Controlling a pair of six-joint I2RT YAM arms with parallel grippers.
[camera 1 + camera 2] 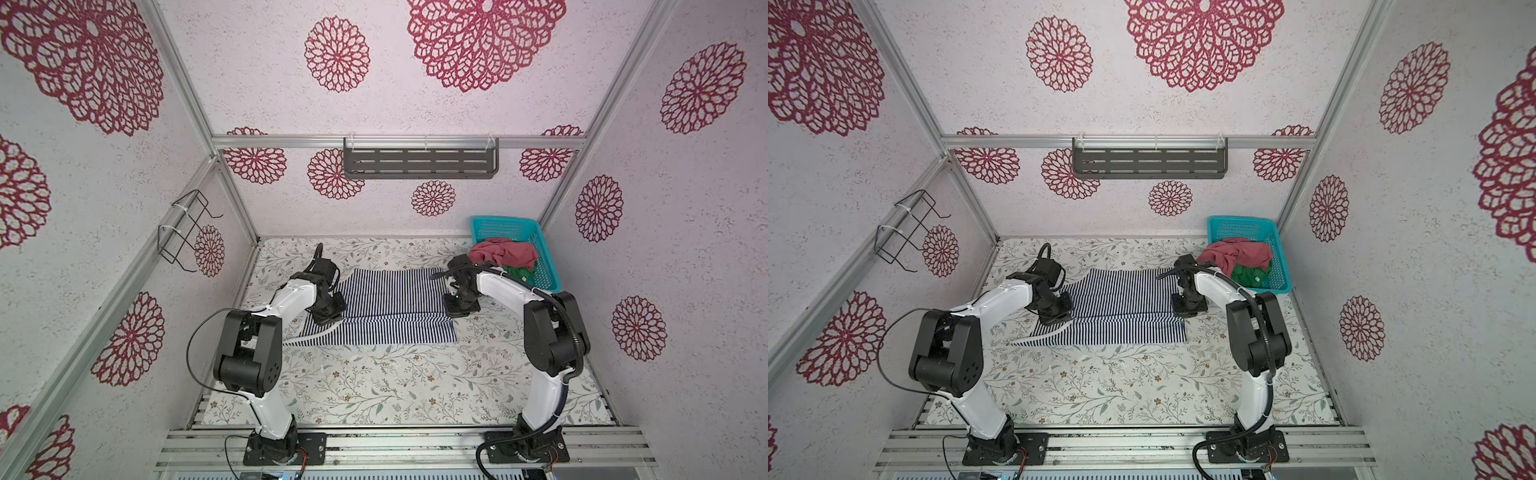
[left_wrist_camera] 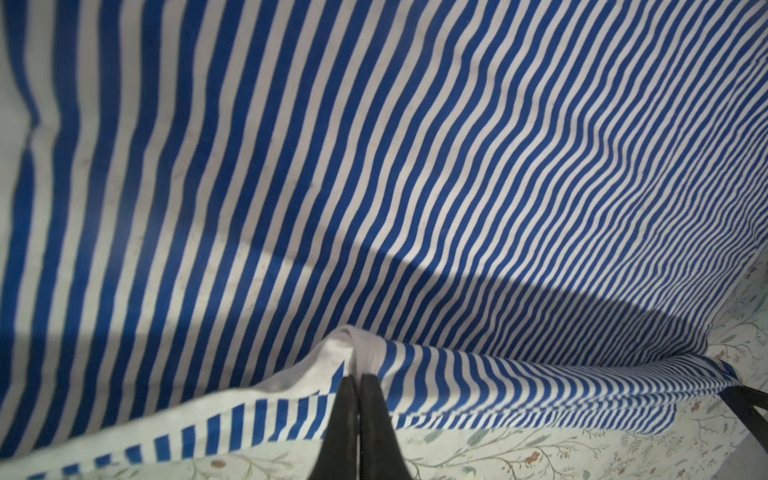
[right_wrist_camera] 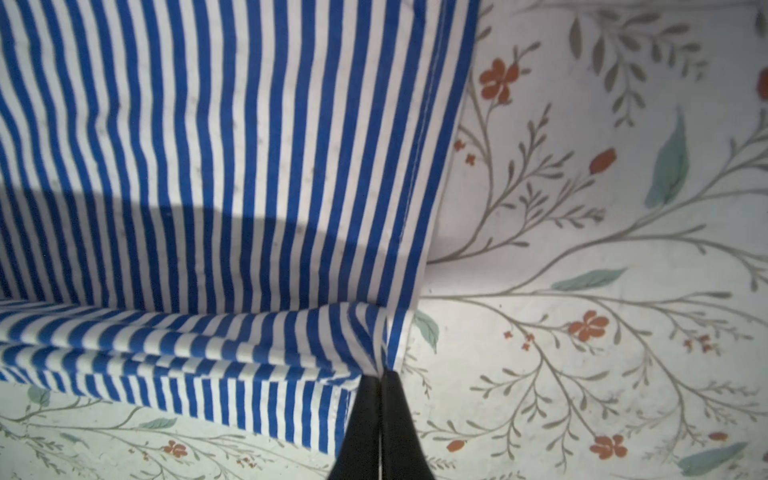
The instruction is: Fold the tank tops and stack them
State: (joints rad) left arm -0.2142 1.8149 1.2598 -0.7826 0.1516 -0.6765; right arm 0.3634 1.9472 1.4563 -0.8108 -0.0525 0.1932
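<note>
One desk [image 1: 374,386], covered in a pale leaf-and-flower print, carries the whole scene, and two arms reach over it from the near rail: the left arm [image 1: 286,297] and the right arm [image 1: 496,289]. There are three tank tops in all. One striped tank top [image 1: 390,297], navy and white with white trim, lies spread flat on the far half of the desk between the two arms, with a crease running across it from one hand to the other and a narrower strip of it lying on the near side of that crease. One teal mesh basket [image 1: 540,266] stands at the far right corner of the desk, just beyond the right arm. On the back wall hangs one dark slotted shelf [image 1: 419,164], and on the left wall one black wire rack [image 1: 187,230]. One red-pink tank top [image 1: 505,252] sits crumpled in the basket, spilling over its near left rim, and one green tank top [image 1: 515,272] lies bunched under it, only partly showing. The left hand [image 2: 356,376] has its two black fingers [image 2: 345,415] pressed together, pinching the striped tank top at its white-trimmed edge, where the cloth rises in a small peak. The right hand [image 3: 380,374] likewise has its fingers [image 3: 363,415] closed tight on the striped tank top, gripping the gathered cloth at the hemmed corner, with folds fanning away from the pinch.
</note>
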